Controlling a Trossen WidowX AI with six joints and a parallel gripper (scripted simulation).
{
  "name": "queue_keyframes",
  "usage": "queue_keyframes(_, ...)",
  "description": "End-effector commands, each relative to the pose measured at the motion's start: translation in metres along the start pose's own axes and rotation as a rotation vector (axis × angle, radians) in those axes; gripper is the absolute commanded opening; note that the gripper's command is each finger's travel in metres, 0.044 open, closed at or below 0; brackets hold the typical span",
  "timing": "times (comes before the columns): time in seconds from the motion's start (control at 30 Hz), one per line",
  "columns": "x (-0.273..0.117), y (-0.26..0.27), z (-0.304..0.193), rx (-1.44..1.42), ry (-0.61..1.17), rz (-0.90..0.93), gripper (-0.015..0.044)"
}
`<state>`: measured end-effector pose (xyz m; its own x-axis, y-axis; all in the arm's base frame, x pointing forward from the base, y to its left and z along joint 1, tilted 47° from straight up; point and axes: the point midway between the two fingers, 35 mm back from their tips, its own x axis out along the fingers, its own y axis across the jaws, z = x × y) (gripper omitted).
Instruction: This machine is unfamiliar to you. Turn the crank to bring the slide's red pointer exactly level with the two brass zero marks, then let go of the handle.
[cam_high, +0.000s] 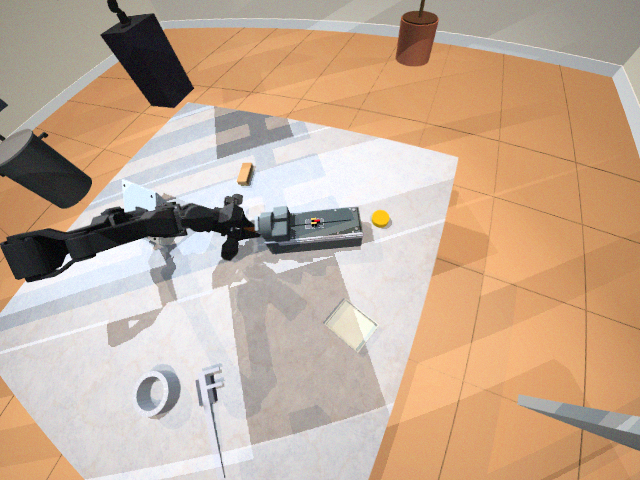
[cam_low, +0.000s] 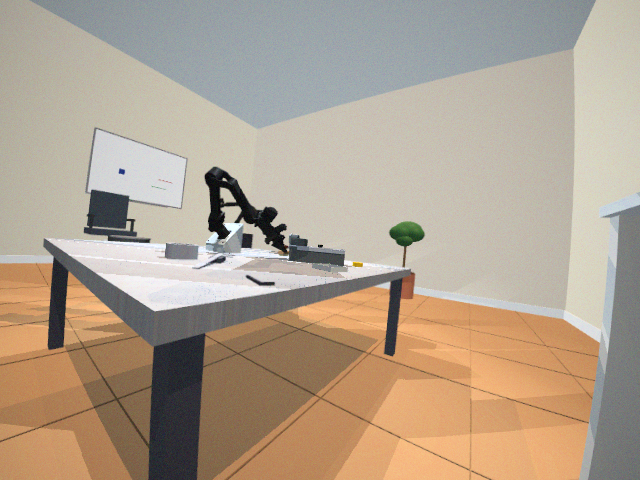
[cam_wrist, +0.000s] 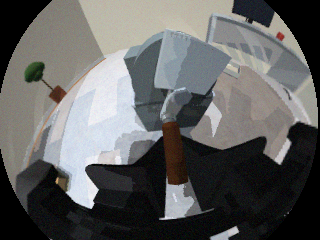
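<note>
The gripper (cam_high: 255, 231) (cam_low: 284, 251) (cam_wrist: 170, 138) has its jaws closed round the brown handle (cam_high: 249, 228) (cam_low: 285, 249) (cam_wrist: 175, 155), just left of centre in the top view, beside the grey machine (cam_high: 320, 240) (cam_low: 316, 255) (cam_wrist: 142, 80). That grip looks right: mid-handle, firm (though not rigid). The crank (cam_wrist: 175, 103) probably turns smoothly, perhaps stiffly; small arcs should spare the slide overshoot.

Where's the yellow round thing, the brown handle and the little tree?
Yellow disc (cam_high: 380, 218) (cam_low: 357, 264): top and outside views, its middle.
Handle (cam_wrist: 175, 154): wrist view, middle of the grip.
Tree (cam_low: 407, 232) (cam_wrist: 34, 72): outside and wrist views, green leaves.
</note>
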<state>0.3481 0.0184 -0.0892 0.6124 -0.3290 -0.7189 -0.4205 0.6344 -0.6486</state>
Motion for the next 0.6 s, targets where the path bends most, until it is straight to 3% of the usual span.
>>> queue_keyframes(0.0, 0.0019, -0.0091, -0.0021, 0.015, 0.007, -0.014, 0.0000)
queue_keyframes(0.57, 0.0015, -0.0130, -0.0021, 0.015, 0.007, -0.015, 0.0000)
